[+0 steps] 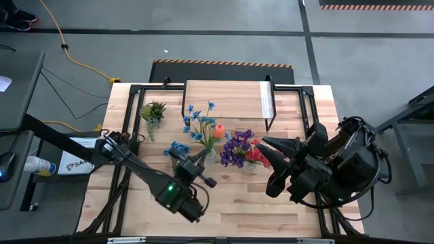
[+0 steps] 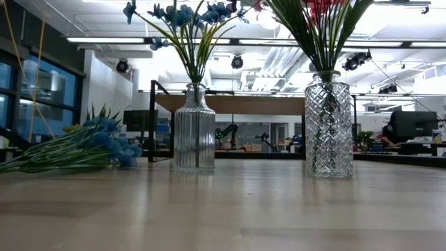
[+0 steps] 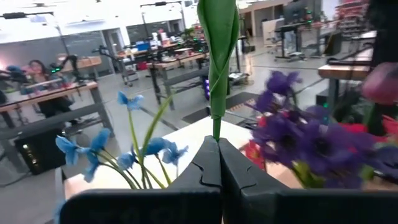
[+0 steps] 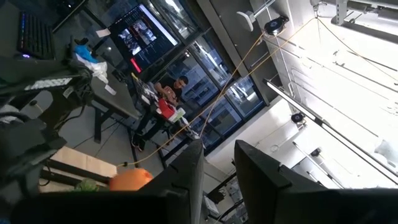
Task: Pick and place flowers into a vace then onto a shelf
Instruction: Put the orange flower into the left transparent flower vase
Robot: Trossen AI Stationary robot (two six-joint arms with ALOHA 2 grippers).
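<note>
Two glass vases stand on the plank table: a ribbed vase (image 2: 194, 129) with blue flowers (image 1: 200, 120) and a diamond-cut vase (image 2: 328, 125) with purple and red flowers (image 1: 241, 149). A second blue bunch (image 2: 77, 146) lies flat on the table, left of the ribbed vase. My left gripper (image 1: 198, 160) hovers beside the ribbed vase, shut on a green stem whose orange bloom (image 1: 218, 130) rises among the blue flowers. My right gripper (image 1: 270, 153) is open and raised, just right of the purple flowers. The shelf (image 1: 227, 100) stands at the far edge. My left gripper pinches the green stem (image 3: 216, 127) of the orange-bloomed flower between its two shut fingers (image 3: 202, 165), just below a long wrapped leaf (image 3: 219, 37). The stem stands out past the fingertips toward the bloom. Where its lower end sits is hidden by the gripper.
A small spiky potted plant (image 1: 153, 112) sits near the far left corner, left of the shelf. The near half of the table (image 1: 237, 210) lies bare between the two arms. People and workbenches show in the room behind.
</note>
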